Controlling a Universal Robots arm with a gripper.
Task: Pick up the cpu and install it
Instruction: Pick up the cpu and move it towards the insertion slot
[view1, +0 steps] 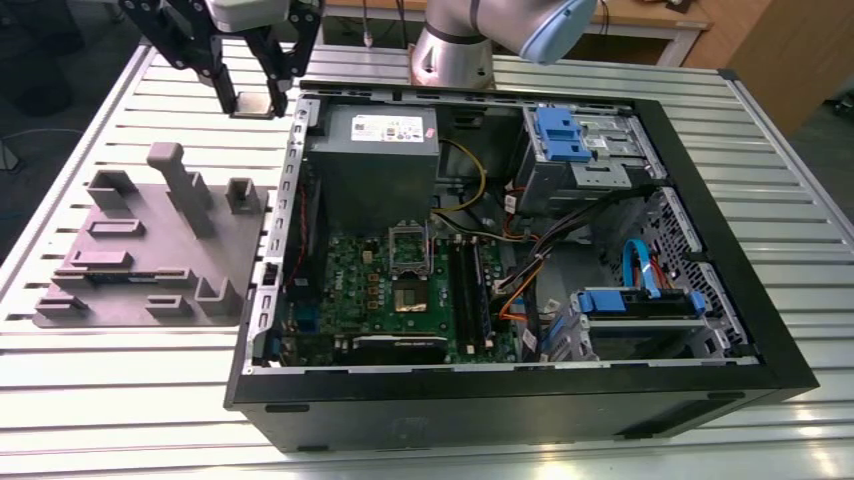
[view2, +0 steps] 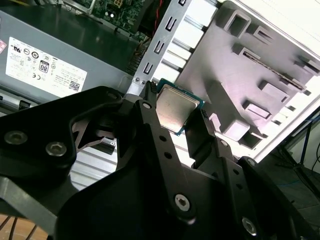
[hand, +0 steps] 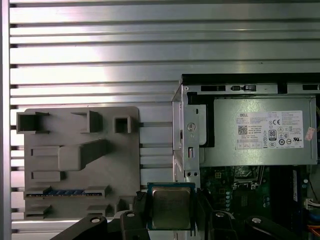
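Observation:
The cpu (view2: 172, 107) is a small square chip with a silvery top and a thin green rim, and my gripper (view2: 175, 109) is shut on its two opposite edges. In the first wrist view the cpu (hand: 171, 207) sits between the black fingers (hand: 139, 205), above the gap between the grey fixture and the case wall. In the exterior view my gripper (view1: 254, 98) hangs high over the slatted table, just outside the far corner of the open computer case on that view's left. The green board (view1: 354, 290) with its metal-framed socket (view1: 410, 292) lies inside the case.
The open black computer case (view1: 747, 300) holds a grey power supply box (view1: 374, 160), blue drive bays (view1: 567, 135) and loose cables (view1: 534, 270). A grey moulded fixture (view1: 147, 250) with upright posts lies on the slatted metal table (view1: 120, 400). The arm's base (view1: 454, 50) stands behind the case.

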